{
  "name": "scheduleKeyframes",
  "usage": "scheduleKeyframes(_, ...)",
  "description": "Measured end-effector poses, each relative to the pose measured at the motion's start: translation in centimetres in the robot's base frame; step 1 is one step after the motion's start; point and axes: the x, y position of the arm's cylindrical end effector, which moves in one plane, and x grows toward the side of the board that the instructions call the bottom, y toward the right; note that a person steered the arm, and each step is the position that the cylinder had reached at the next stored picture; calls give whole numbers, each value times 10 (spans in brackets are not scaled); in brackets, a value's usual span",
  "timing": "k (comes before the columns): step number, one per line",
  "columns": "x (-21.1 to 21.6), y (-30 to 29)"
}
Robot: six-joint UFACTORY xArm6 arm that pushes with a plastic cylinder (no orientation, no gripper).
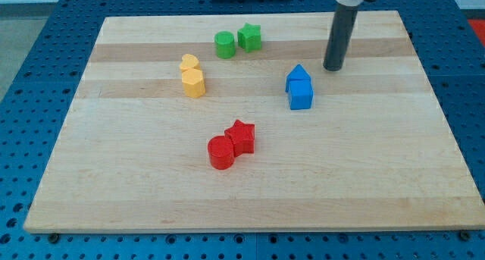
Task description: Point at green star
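The green star (pixel 249 37) sits near the view's top, just left of centre, touching a green cylinder (pixel 224 45) on its left. My tip (pixel 333 67) rests on the board well to the right of the green star and slightly lower. It is just up and right of two blue blocks (pixel 299 87), apart from them. The rod rises from the tip to the view's top edge.
Two yellow blocks (pixel 192 76) stand left of centre, one behind the other. A red star (pixel 242 136) touches a red cylinder (pixel 221 152) near the board's middle. The wooden board (pixel 394 176) lies on a blue perforated table.
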Motion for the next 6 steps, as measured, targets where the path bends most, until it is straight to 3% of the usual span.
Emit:
scheduleKeyframes(4,-98,-32)
scheduleKeyframes(6,-105,-105)
